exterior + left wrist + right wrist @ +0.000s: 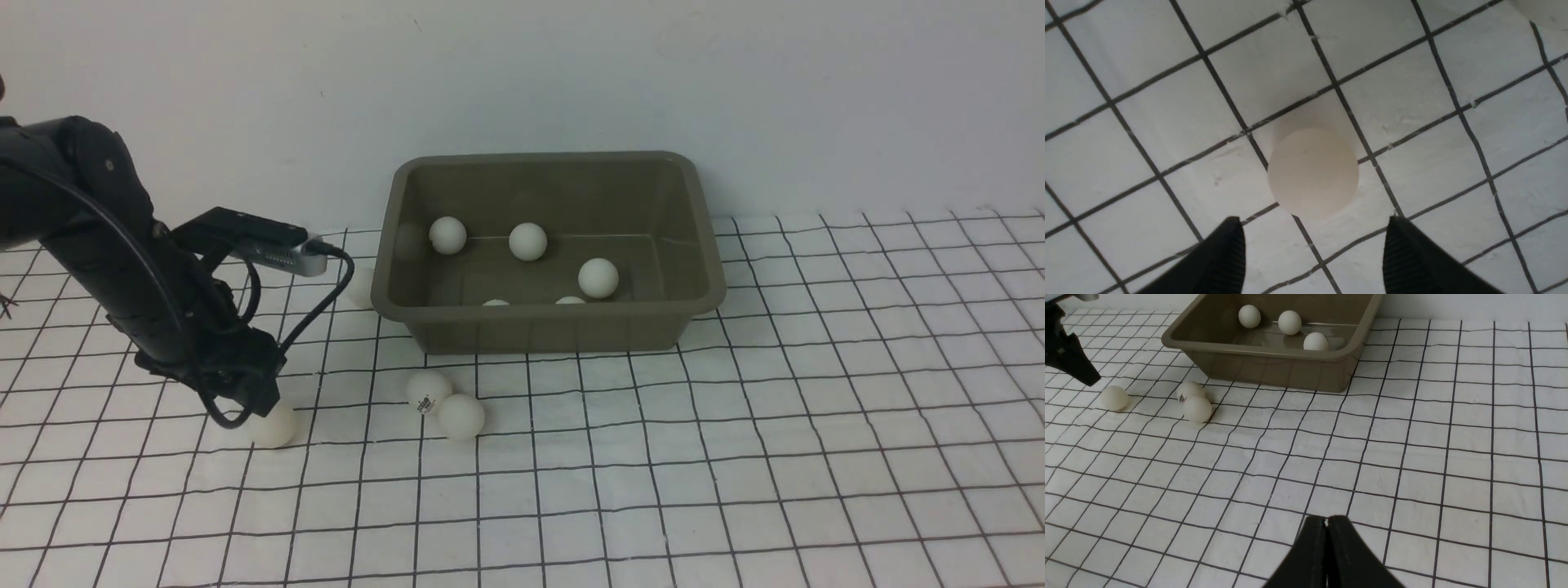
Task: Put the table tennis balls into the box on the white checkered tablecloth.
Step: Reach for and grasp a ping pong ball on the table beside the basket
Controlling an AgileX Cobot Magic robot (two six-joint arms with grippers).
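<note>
The olive-grey box (547,331) stands at the back of the white checkered tablecloth (735,457) with several table tennis balls (527,241) inside. My left gripper (263,402) hangs open just above one ball (274,426) on the cloth. In the left wrist view that ball (1312,173) lies just beyond the left gripper's (1314,222) spread fingertips, not between them. Two touching balls (447,404) lie in front of the box. Another ball (359,287) rests against the box's left side. My right gripper (1327,519) is shut and empty over bare cloth, out of the front view.
A white wall rises right behind the box. The left arm and its cable (318,314) reach in from the left, over the left ball. The cloth is slightly wrinkled.
</note>
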